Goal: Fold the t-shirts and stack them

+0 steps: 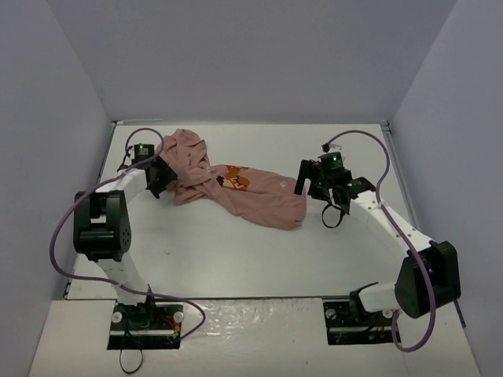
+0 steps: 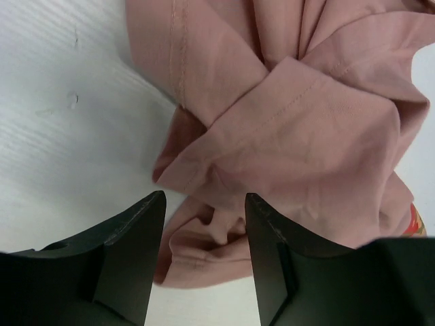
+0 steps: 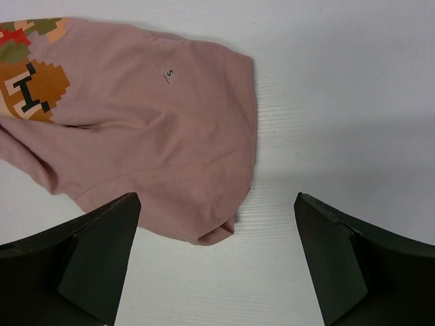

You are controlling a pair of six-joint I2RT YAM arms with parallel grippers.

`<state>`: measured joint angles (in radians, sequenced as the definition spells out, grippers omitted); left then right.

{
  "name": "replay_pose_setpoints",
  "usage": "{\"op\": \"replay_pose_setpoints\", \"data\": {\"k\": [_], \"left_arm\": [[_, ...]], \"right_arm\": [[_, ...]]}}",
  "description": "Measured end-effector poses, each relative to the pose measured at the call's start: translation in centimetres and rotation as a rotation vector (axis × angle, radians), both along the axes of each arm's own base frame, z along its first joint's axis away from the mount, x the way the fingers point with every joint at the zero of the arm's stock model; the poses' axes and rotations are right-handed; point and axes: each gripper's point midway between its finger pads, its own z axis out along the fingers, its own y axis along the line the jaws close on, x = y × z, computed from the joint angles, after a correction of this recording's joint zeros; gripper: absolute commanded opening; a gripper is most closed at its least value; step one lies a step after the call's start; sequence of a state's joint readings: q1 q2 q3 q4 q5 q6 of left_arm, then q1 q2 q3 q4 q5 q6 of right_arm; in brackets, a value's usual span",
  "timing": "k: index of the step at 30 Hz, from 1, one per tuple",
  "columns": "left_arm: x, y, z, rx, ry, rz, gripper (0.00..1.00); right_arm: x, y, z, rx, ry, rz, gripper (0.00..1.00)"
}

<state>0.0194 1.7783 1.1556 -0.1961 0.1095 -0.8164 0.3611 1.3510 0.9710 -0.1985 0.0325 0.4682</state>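
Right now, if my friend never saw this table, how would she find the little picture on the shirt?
Start at the white table; a crumpled pink t-shirt lies across its far half. Near the shirt's middle sits the picture, a small blocky patch of orange, brown and red. It is the only colourful spot on cloth that is otherwise plain pink.

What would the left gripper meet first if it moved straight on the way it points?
Most likely the crumpled pink t-shirt: its bunched fabric lies just beyond the left gripper, whose jaws stand apart.
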Motion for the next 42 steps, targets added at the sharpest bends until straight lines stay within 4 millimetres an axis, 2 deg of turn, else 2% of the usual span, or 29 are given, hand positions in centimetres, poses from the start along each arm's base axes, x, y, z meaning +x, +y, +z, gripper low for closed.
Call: {"op": "replay_pose_setpoints", "data": {"k": [6, 13, 18, 27, 42], "left_arm": [[1.5, 1.0, -0.9, 0.01, -0.016, -0.042, 0.47], [2.5, 2.1, 0.0, 0.073, -0.061, -0.152, 0.46], [2.8, 1.8, 0.1, 0.099, -0.087, -0.258, 0.44], [2.4, 1.3, -1.4, 0.099, -0.07, -0.352, 0.42], [3.0, 0.4, -0.9, 0.063, -0.139, -0.449, 0.38]], "right_arm": [[-0.3, 0.2, -0.4, -0.005, 0.005, 0.033, 0.93], [-0.5, 0.9, -0.2, 0.013, 0.001, 0.086, 0.93], [-0.6, 1.1, 0.1, 0.024, -0.006, 0.099, 0.93], [-1.0, 1.1, -0.3, 0.029, 0.0, 0.107, 0.92], [-1.2, 1.2, 0.0, 0.03, -0.012, 0.12, 0.93]]}}
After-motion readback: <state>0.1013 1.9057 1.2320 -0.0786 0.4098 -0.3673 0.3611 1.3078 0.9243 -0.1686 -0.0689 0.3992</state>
